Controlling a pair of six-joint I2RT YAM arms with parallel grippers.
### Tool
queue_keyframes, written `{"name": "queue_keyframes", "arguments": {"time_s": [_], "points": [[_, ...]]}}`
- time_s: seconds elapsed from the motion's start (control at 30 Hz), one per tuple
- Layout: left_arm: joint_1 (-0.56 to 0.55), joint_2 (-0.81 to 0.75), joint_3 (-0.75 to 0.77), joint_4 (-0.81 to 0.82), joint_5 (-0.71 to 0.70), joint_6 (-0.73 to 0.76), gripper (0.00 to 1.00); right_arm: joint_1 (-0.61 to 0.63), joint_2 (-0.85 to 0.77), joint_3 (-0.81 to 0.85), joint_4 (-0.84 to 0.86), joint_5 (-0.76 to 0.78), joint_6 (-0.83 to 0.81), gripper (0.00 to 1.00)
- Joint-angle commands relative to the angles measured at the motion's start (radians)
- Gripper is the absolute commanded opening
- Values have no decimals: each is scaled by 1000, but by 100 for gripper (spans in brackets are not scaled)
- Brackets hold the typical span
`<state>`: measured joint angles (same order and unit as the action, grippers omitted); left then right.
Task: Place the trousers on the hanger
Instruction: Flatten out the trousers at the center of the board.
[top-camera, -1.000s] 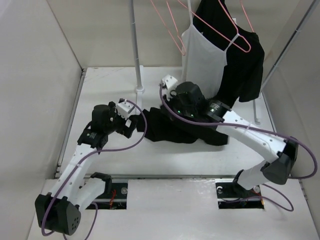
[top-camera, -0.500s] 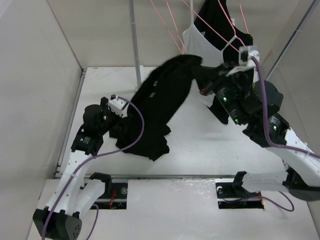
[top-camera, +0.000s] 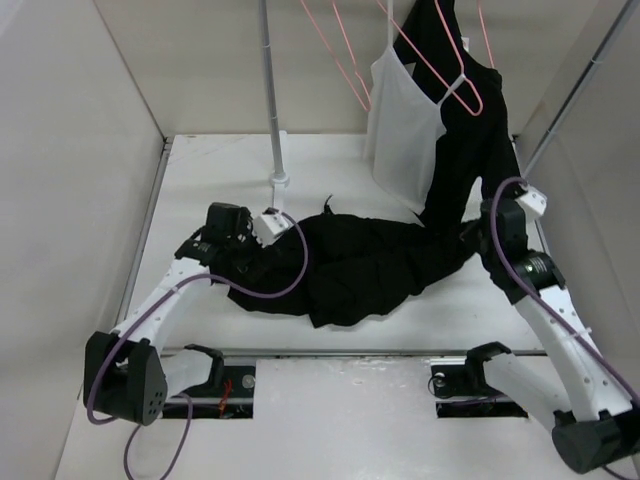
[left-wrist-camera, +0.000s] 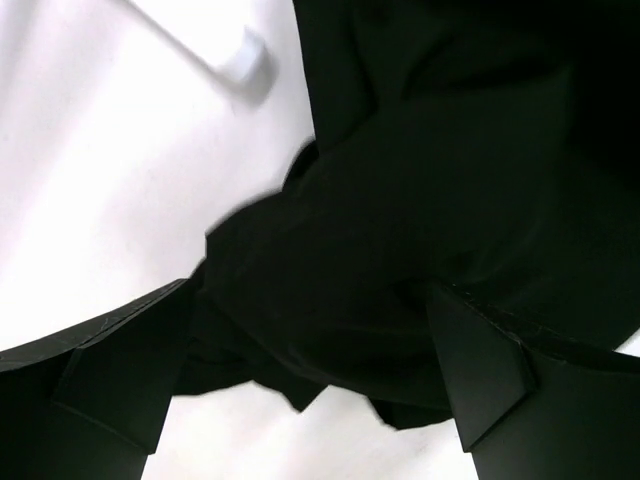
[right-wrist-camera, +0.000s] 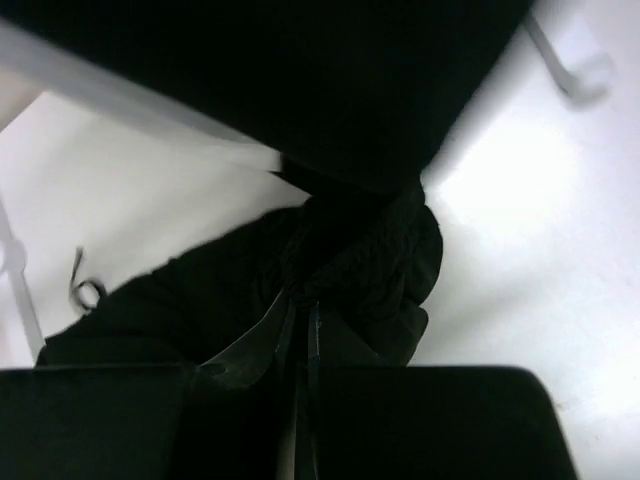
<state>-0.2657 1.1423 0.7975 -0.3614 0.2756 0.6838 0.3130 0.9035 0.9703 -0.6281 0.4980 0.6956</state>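
Note:
The black trousers (top-camera: 370, 265) lie crumpled across the table, stretched from left to right. My left gripper (top-camera: 250, 262) stands over their left end. In the left wrist view it (left-wrist-camera: 305, 375) is wide open, with the trousers (left-wrist-camera: 420, 200) bunched between its fingers (left-wrist-camera: 120, 375) and not pinched. My right gripper (top-camera: 470, 236) is at the right end. In the right wrist view it (right-wrist-camera: 300, 335) is shut on a gathered fold of the trousers (right-wrist-camera: 360, 260). The empty pink hanger (top-camera: 350, 75) hangs from the rail at the back, far above both grippers.
A white camisole (top-camera: 400, 120) and a black top (top-camera: 480, 150) hang on another pink hanger (top-camera: 452, 80) at the back right, just behind my right arm. The white rack pole (top-camera: 270, 100) stands on its foot (top-camera: 280, 183) behind the trousers. Walls close in the left and right sides.
The right gripper lifted the trousers high, then swung right and down, drawing them out across the table. The left gripper came down over the trousers' left end, staying open.

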Motion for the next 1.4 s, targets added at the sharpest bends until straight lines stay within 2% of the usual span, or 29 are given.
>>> {"name": "queue_keyframes", "arguments": {"time_s": [0.0,0.2,0.3,0.33,0.37,0.4,0.47,0.5,0.53,0.63,0.67,0.7,0.77,0.8,0.9,1.1,1.23,1.37], "points": [[-9,5,-82,45,-157,163,100,-76,-133,-54,25,-52,105,0],[-9,149,-102,45,-173,235,100,-109,-127,-74,25,-62,47,0],[-21,230,-121,131,-219,206,100,-109,-127,-84,44,-62,36,0],[-21,270,-121,163,-243,195,97,-118,-127,-84,53,-62,36,0],[-21,286,-112,164,-243,171,89,-118,-127,-84,53,-62,36,0],[-21,295,-100,164,-243,158,66,-118,-138,-84,53,-71,27,0],[-9,295,-60,127,-220,149,35,-136,-138,-84,79,-98,7,0],[8,277,-47,127,-220,117,8,-137,-138,-84,88,-113,-2,0],[20,260,-31,127,-233,105,0,-137,-126,-84,88,-128,-22,0],[117,179,110,113,-260,71,0,-147,-92,-38,117,-168,-64,0],[150,165,231,113,-260,47,0,-147,-83,-19,129,-180,-76,0],[224,156,305,113,-272,37,0,-147,-74,31,130,-180,-87,0],[295,155,461,84,-273,11,0,-157,-55,92,130,-180,-125,0],[357,169,611,63,-273,-12,0,-169,-43,152,120,-171,-134,0],[434,183,811,44,-245,-32,0,-178,-43,223,120,-151,-168,0],[444,183,896,-33,-196,-7,0,-178,-54,274,110,-124,-200,0],[444,183,820,-88,-174,40,0,-178,-64,205,110,-154,-200,0],[473,194,700,-129,-220,89,2,-178,-74,124,87,-167,-176,0]]}}
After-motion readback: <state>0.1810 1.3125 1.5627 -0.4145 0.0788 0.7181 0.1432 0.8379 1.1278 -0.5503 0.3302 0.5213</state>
